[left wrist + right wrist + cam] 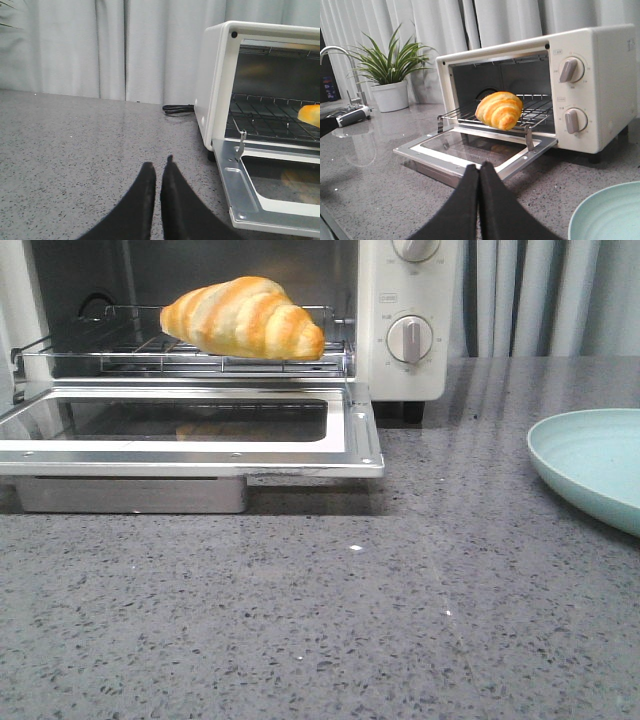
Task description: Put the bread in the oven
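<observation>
Glossy bread [245, 318] on wire-metal rack [150, 352], polished speckled stone counter [320, 620]

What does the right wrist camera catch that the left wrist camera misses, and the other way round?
Only the right wrist view shows the green plant's pot, the chrome faucet, the oven's round white knobs and the pale green plate. Only the left wrist view shows the black power cord behind the oven. Both show the white toaster oven with its door down, the golden striped bread on the rack, and a closed black end effector.
</observation>
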